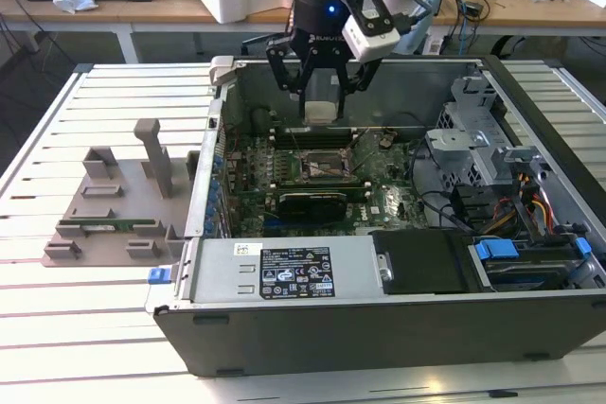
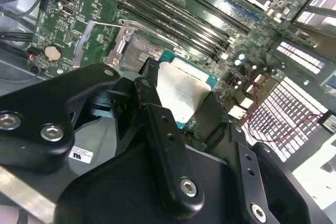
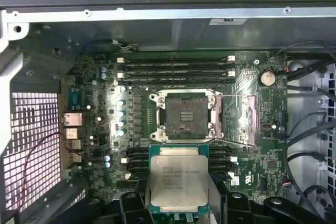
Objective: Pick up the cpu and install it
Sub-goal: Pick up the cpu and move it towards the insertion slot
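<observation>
End effector [image 1: 322, 101] is clamped on the cpu [image 3: 178, 179], held near the open socket [image 3: 185, 115]; if seated misaligned or tilted, contacts could be bent.

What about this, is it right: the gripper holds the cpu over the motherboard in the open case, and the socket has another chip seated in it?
Not quite. The gripper does hold the cpu over the motherboard in the open case, but the socket is empty. The first wrist view shows its contact field bare, with no chip in it.
</observation>
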### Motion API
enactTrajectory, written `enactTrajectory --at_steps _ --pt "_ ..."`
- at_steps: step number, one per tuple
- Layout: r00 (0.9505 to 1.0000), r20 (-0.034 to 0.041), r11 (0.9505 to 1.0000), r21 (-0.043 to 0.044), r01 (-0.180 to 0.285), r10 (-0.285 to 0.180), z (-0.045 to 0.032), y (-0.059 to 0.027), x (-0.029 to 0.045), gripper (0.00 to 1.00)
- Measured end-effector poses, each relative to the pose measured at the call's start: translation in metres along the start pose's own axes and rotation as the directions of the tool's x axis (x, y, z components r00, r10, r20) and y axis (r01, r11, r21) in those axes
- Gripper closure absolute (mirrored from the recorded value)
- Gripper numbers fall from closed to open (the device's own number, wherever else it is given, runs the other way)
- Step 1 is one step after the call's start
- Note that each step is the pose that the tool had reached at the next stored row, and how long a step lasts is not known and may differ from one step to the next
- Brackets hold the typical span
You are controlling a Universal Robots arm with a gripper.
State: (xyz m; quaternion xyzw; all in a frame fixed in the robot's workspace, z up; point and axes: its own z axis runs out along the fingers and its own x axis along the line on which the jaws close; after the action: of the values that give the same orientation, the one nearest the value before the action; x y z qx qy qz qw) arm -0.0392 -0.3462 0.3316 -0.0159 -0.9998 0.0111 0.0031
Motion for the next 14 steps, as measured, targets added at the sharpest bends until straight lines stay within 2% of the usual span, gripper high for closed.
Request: enactTrajectory --at_steps 1,5,7,8,10,14 --pt "1.0000 -0.0002 1.0000 0.0001 0.000 0.000 0.0016 0.0003 -0.0011 0.47" --pt "1.0000 -0.0029 1.0000 0.0025 0.000 0.000 0.0171 0.0039 -0.0107 0.47" --pt "1.0000 -0.0038 1.0000 0.0032 0.000 0.000 0.0207 0.0053 -0.0134 0.47" --pt "1.0000 -0.0043 1.0000 0.0039 0.000 0.000 0.0252 0.0070 -0.0149 0.47" --pt "1.0000 -0.0043 1.0000 0.0046 0.001 -0.001 0.0328 0.0118 -0.0149 0.47" --pt "1.0000 -0.0041 1.0000 0.0046 0.008 -0.008 0.0405 0.0230 -0.0146 0.47"
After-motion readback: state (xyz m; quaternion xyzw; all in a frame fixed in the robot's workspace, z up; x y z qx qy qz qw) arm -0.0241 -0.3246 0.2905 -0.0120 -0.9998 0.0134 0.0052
